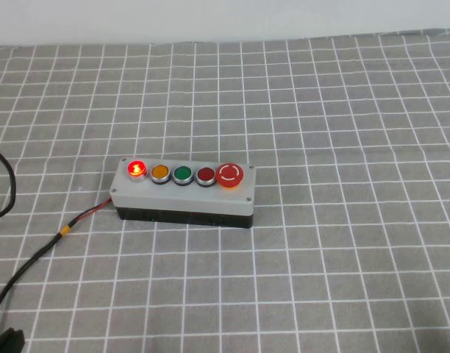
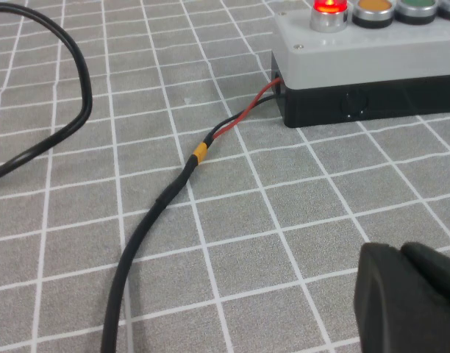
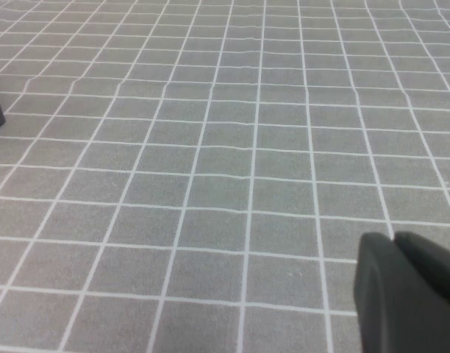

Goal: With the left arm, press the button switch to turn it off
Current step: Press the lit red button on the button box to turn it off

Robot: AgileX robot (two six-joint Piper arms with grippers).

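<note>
The worktop [image 1: 343, 294] is covered by a grey cloth [image 1: 357, 110] ruled with thin white lines into a grid of squares. The cloth is spread over the whole visible surface and is seen in all three views. Slight ripples are shown by the bent grid lines in the right wrist view. Along the far edge the cloth is met by a plain pale wall [image 1: 210, 18]. The scene is lit evenly, and only soft shading is cast on the fabric.
</note>
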